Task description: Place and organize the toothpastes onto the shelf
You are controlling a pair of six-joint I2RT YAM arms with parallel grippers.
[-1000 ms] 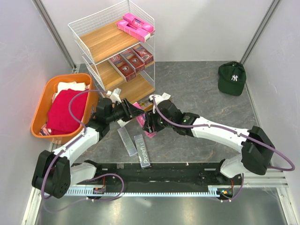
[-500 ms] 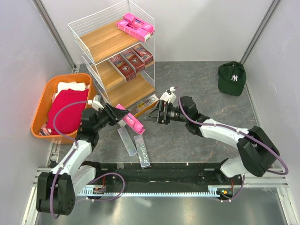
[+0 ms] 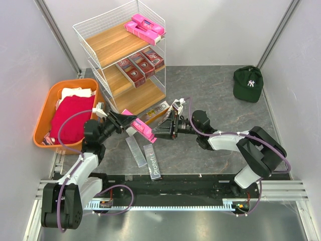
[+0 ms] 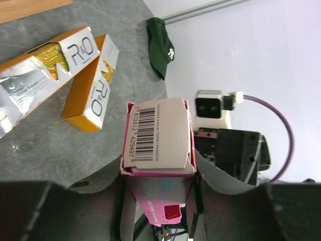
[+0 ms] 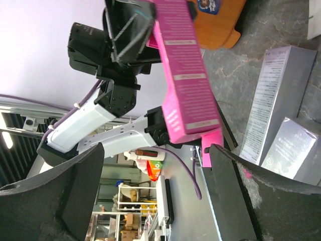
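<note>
Overhead view of a grey stone-look table where two robot arms are meeting over a toothpaste box. The left gripper is pinching a hot pink toothpaste box by its sides and holding it slanted above the table, just in front of the foot of the shelf. In the left wrist view its fingers are pressing against both long faces of the box, and the barcode end flap is facing the camera. The right gripper is facing the far end of that box with its jaws spread wide. Its wrist view is showing the pink box running down between the two dark fingers (whether either finger is touching the box cannot be told). The shelf, a white wire rack with wooden boards, is standing at the back left. More pink boxes are lying on the right edge of its top board, and three dark red boxes are lying side by side on the middle board. Two gold boxes are lying on the table beside the shelf's foot. Two silver-grey boxes are lying nearer the arm bases. An orange basket holding a red cloth is sitting at the left. A dark green cap is resting at the far right.
</note>
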